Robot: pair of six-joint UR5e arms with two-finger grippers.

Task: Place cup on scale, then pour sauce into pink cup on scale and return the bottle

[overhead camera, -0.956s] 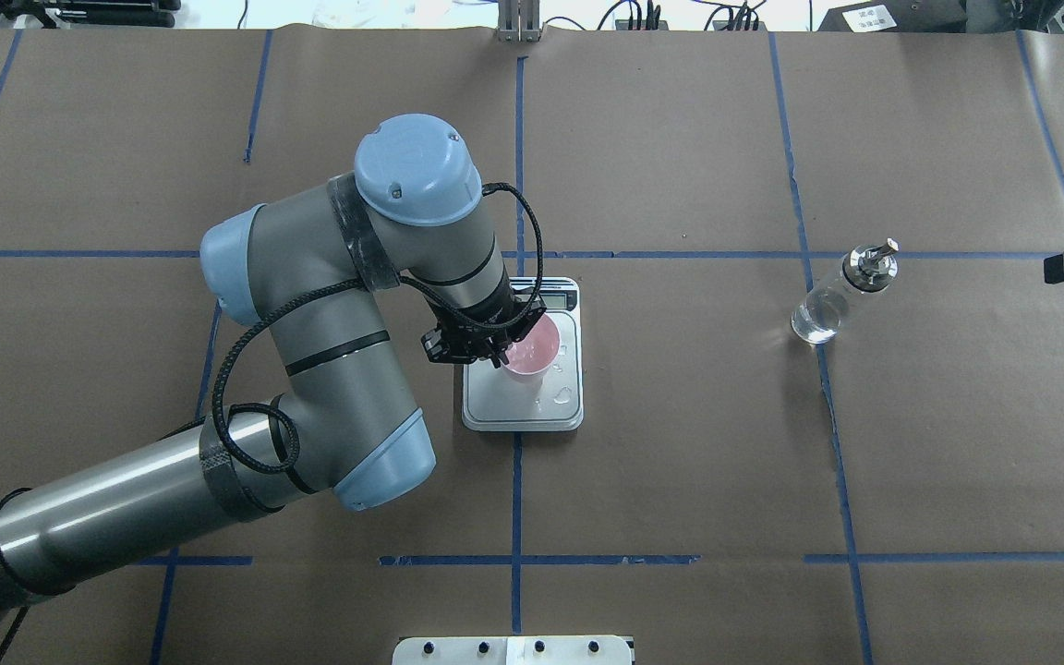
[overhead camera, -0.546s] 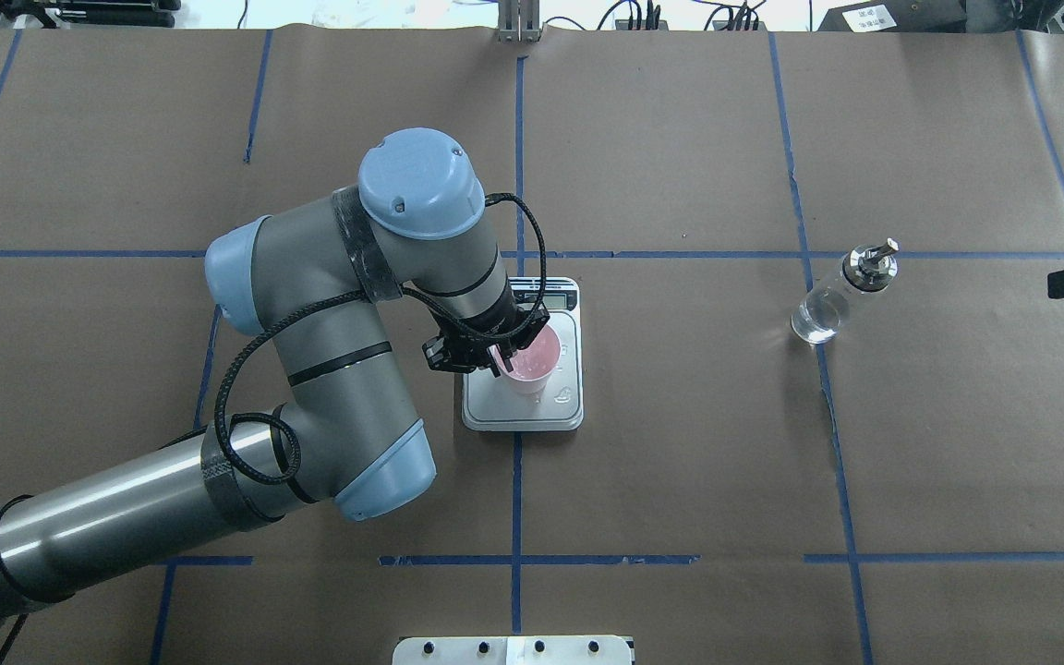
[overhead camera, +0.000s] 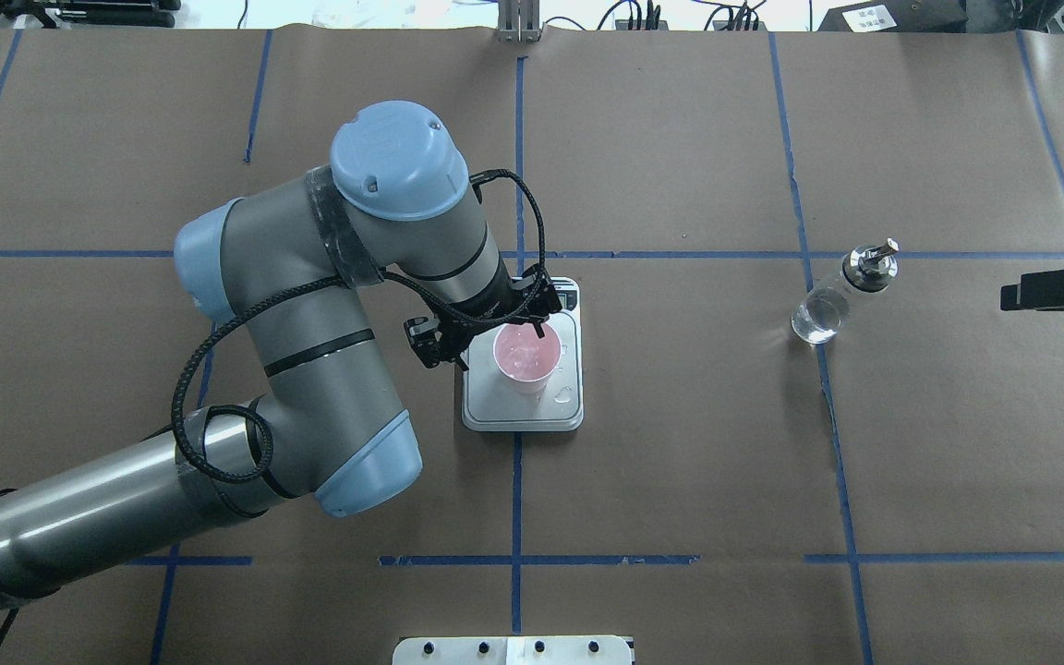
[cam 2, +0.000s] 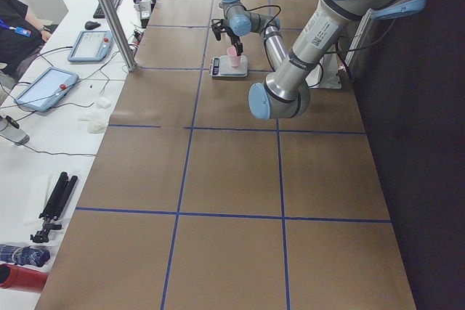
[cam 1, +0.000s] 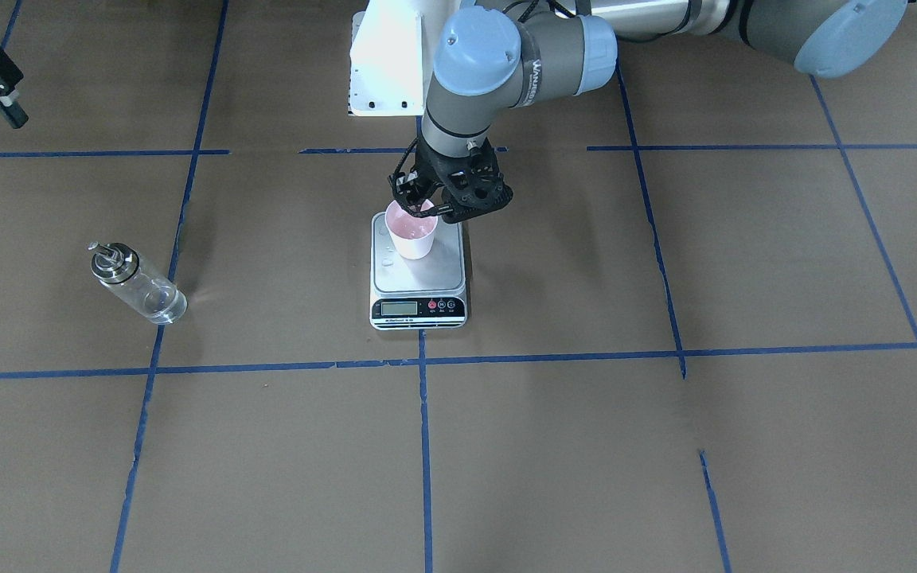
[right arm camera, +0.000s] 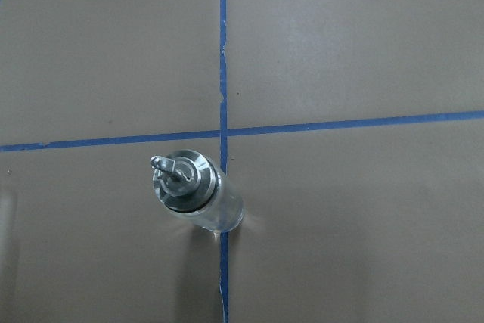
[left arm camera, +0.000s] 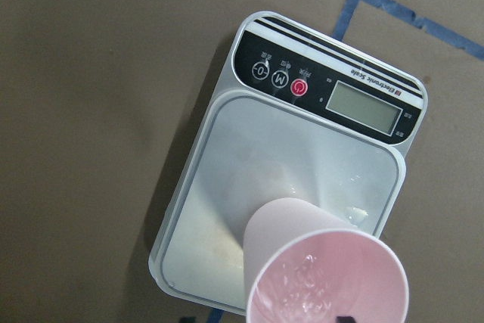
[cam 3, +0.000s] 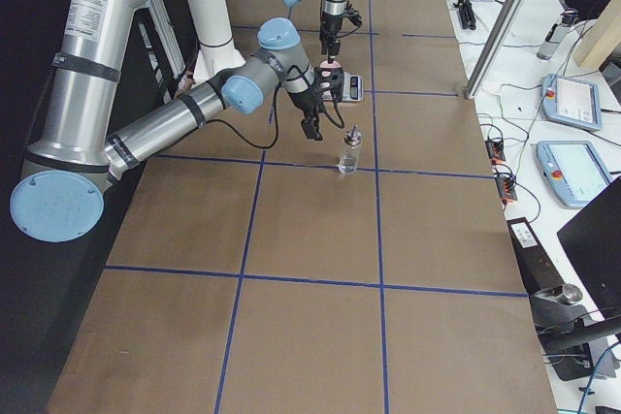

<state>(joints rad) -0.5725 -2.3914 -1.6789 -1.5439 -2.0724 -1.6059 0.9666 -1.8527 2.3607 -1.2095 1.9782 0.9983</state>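
The pink cup (overhead camera: 525, 356) stands upright on the scale (overhead camera: 562, 406), on the half of the steel plate away from the display. A little clear liquid glistens at its bottom (left arm camera: 306, 289). My left gripper (overhead camera: 484, 336) hovers open just above and beside the cup's rim (cam 1: 411, 216), holding nothing. The glass bottle (overhead camera: 829, 307) with its metal spout stands on the table far to the right, also seen from above (right arm camera: 198, 191). My right gripper (overhead camera: 1026, 296) reaches in from the right edge, apart from the bottle and seemingly open.
Drops of liquid lie on the scale plate (left arm camera: 354, 215). The brown paper table (overhead camera: 680, 443) is marked with blue tape lines. A white base plate (overhead camera: 513, 649) sits at the near edge. Operators' tablets (cam 3: 568, 102) lie on a side bench.
My left gripper has let go of the cup's rim and risen a little; the cup now stands free. The right gripper has moved left, closer to the bottle.
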